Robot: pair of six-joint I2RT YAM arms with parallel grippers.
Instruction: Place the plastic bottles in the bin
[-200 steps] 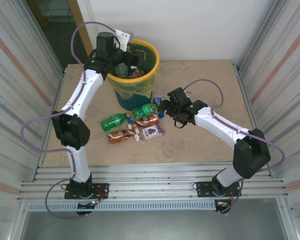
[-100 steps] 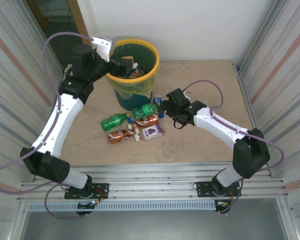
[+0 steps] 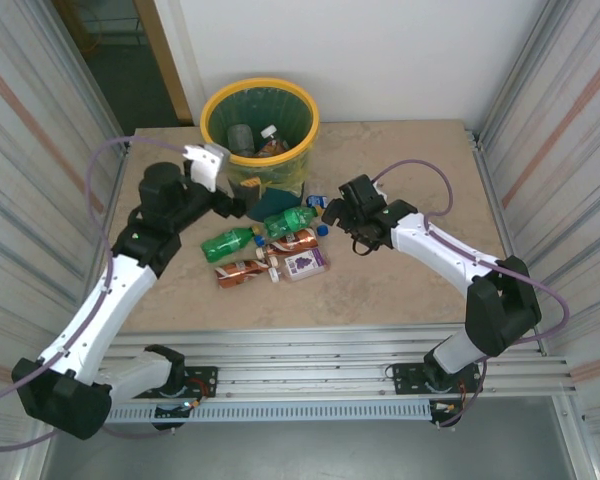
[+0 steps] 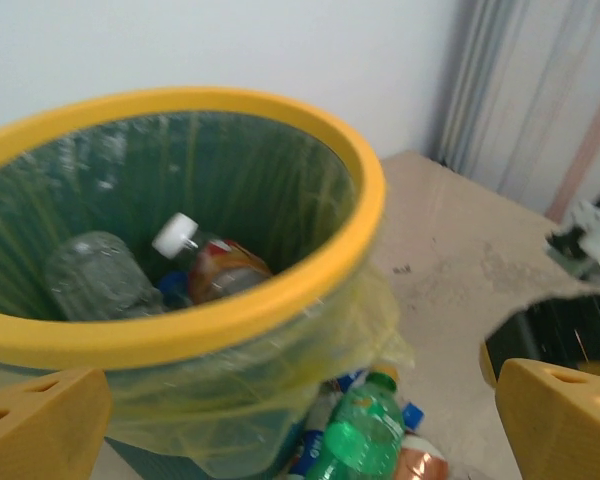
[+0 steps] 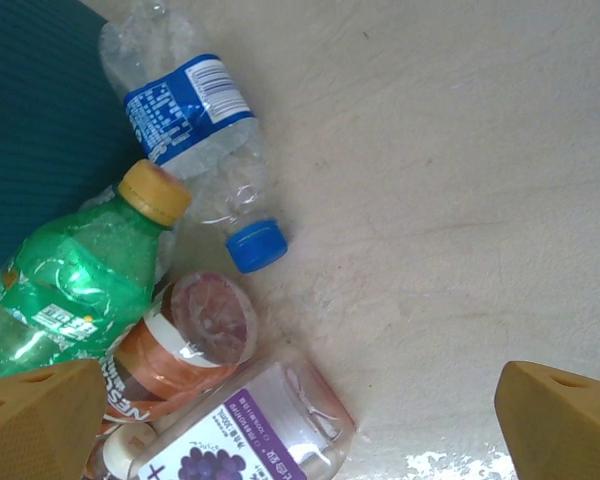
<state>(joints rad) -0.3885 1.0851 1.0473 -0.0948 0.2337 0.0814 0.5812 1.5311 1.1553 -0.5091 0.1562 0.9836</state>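
Closest to you, a little pile of plastic bottles lies on the table [image 3: 400, 290]. A brown-orange bottle [image 3: 242, 272] is at the front, and a clear bottle with a grape label [image 3: 306, 262] is beside it. Just behind them are a green bottle [image 3: 228, 242] and a brown bottle with a white band [image 5: 185, 350]. A second green bottle with an orange cap [image 5: 70, 285] comes next. A clear bottle with a blue label and blue cap [image 5: 195, 130] lies right by the bottom of the bin.

Your right gripper [image 3: 328, 210] hangs over the right side of the pile. Its fingers are wide apart and hold nothing.

Your left gripper [image 3: 232, 207] is up by the front of the bin, on the left. Its fingers are wide apart too, and nothing is between them.

Farthest back stands the bin [image 4: 230, 318], with its yellow rim. Inside it you can see a clear bottle [image 4: 95, 275] and a brown bottle with a white cap [image 4: 220, 275].
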